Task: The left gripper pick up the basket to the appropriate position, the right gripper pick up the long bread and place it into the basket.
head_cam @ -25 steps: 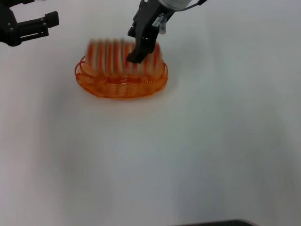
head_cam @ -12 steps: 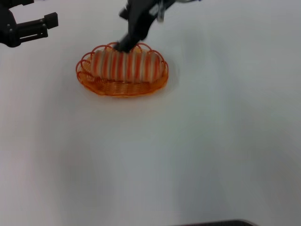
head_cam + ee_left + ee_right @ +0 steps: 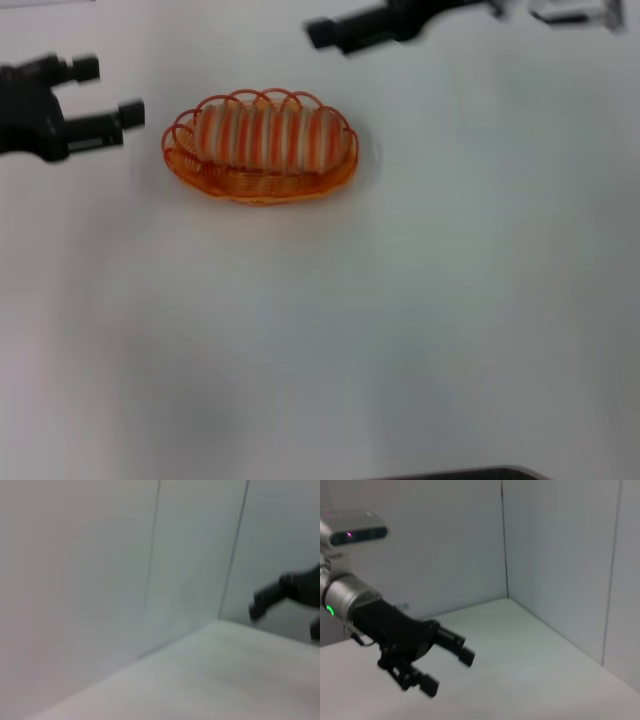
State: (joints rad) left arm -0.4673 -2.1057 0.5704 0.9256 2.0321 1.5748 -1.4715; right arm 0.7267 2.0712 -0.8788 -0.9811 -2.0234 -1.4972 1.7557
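The long bread (image 3: 268,138), striped orange and cream, lies lengthwise inside the orange wire basket (image 3: 256,185) on the white table. Nothing holds either one. My left gripper (image 3: 108,92) hovers just left of the basket, open and empty. The right wrist view shows that same left gripper (image 3: 447,671) with its green light and its fingers spread. My right gripper (image 3: 325,33) is high at the back, behind and to the right of the basket, well clear of the bread. In the left wrist view its fingers (image 3: 267,596) stand apart with nothing between them.
The white table (image 3: 400,320) stretches bare in front of and to the right of the basket. Pale wall panels (image 3: 555,555) close off the back of the table. A dark edge (image 3: 450,473) shows at the near side.
The right gripper has let go of the long bread, which now rests in the basket, and has pulled up and away to the back right. The left gripper shifted slightly toward the basket.
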